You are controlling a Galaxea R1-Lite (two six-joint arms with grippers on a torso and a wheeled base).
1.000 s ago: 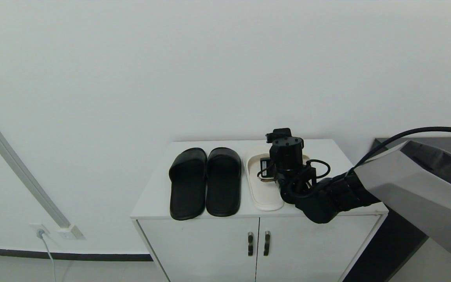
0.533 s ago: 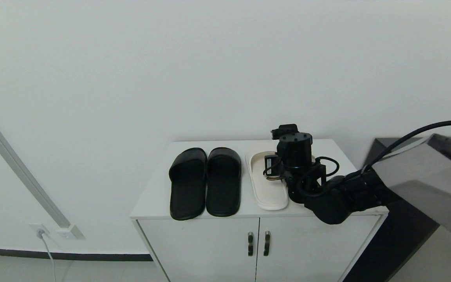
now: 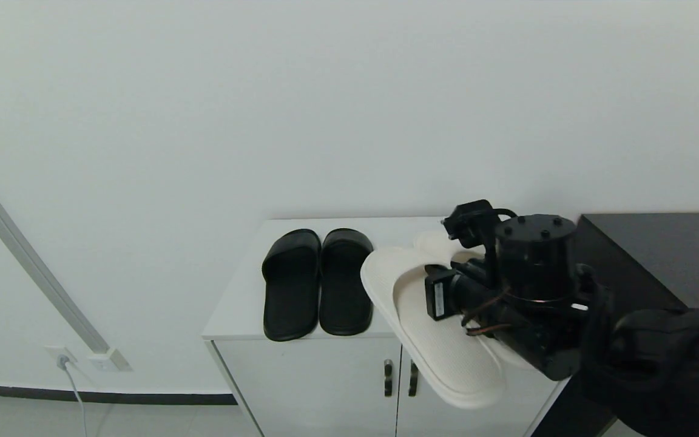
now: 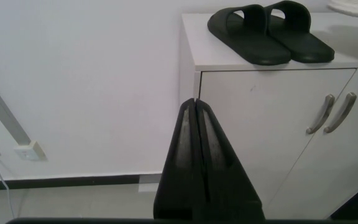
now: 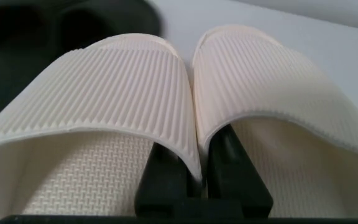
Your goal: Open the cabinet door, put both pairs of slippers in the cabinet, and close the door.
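Done: right gripper (image 5: 197, 177) clamps both white slippers (image 3: 446, 352), held clear of the surface (image 3: 234, 312).
Remaining: cabinet door (image 3: 325, 388) unopened; black slippers (image 3: 319, 282) on top.
Left gripper (image 4: 195, 107): closed, empty.

cream slippers (image 3: 446, 358): were off-white; straps carried fine parallel ribs, footbeds a small stamped grid
black slippers (image 3: 319, 282): were plain matte black
cabinet (image 3: 319, 388): was white, with grey metal handles (image 3: 388, 377)
right hand (image 5: 194, 149): was black
left hand (image 4: 195, 109): was black
wall (image 3: 325, 121): was plain white, its skirting (image 3: 113, 398) dark
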